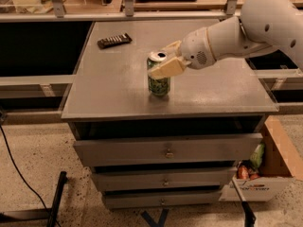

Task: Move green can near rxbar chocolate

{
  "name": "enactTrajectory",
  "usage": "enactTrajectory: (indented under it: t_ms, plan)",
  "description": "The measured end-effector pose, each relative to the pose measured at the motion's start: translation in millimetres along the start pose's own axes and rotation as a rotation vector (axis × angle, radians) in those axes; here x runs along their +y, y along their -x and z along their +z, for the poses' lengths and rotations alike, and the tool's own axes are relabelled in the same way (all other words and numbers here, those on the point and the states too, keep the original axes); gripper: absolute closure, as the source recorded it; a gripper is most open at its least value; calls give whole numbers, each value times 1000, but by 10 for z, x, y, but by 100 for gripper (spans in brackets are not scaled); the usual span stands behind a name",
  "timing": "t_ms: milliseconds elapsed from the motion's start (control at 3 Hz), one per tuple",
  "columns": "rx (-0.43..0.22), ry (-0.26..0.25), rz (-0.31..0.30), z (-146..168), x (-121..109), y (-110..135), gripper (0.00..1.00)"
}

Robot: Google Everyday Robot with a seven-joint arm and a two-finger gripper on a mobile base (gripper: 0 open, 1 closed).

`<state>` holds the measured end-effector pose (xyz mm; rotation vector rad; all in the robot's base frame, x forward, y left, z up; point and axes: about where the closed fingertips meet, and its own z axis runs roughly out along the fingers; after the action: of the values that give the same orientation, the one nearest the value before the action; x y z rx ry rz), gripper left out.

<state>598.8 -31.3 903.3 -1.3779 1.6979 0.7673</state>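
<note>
The green can is held upright just above the grey cabinet top, near its middle front. My gripper reaches in from the right and straddles the can's upper part, one pale finger in front of it and one behind it, closed against it. The can's silver top shows between the fingers. The rxbar chocolate, a flat dark bar, lies at the far left of the top, well apart from the can.
The cabinet has three drawers below the top. A cardboard box with packets stands on the floor at the right. A shelf rail runs behind the top. A black cable lies on the floor at the left.
</note>
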Motion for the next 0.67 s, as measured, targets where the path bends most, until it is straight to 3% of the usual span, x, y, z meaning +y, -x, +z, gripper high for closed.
enactTrajectory:
  t_ms: [333,667]
  plan:
    - [1,-29,-22,-100,-260,242,100]
    - [9,-90,-45,-227,-608,426,100]
